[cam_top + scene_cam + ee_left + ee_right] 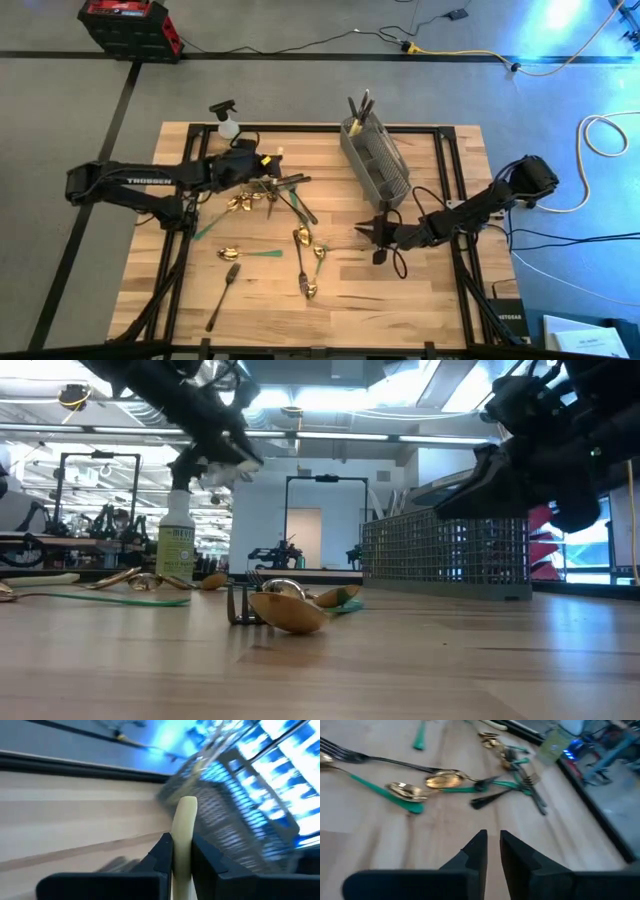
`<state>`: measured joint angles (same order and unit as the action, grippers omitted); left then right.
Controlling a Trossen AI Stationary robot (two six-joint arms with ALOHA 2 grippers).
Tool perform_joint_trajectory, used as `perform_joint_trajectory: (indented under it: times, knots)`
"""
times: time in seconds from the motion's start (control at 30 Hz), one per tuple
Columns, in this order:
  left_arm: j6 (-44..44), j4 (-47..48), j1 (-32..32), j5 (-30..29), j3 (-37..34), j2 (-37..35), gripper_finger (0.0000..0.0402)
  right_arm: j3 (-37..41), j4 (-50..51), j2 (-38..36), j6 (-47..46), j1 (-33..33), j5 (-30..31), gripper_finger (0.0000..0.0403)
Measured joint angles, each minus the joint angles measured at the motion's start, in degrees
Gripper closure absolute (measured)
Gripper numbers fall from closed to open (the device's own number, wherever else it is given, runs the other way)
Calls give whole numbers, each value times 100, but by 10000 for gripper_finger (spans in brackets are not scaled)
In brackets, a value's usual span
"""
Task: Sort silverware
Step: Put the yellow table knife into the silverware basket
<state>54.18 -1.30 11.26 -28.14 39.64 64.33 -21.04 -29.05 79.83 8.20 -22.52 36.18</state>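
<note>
Tabletop: left hand (181,851) pinches a cream-handled utensil (184,827).

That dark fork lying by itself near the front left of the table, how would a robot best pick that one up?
Probably by the middle of its slim handle. The dark fork lies flat on the wooden table, apart from the other pieces, so an end effector could come straight down from above, fingers set across the handle. The tines offer a broader, less even hold.
</note>
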Motion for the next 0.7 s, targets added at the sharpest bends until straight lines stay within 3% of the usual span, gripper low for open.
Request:
perform_joint_trajectory:
  times: [0.2,0.37,0.53,0.7]
  knots:
    - [161,-1060,-394,21,-2,229,356,-256,56,471,1270,-120,837,348]
    - [158,-1804,-683,62,-1,470,372,-1000,30,1244,3325,-114,1509,333]
    - [251,-1847,-879,64,0,479,372,-1856,-55,1868,5382,-95,2570,328]
    - [481,-1974,-1132,315,0,477,368,-2532,-140,2020,6415,-25,2416,327]
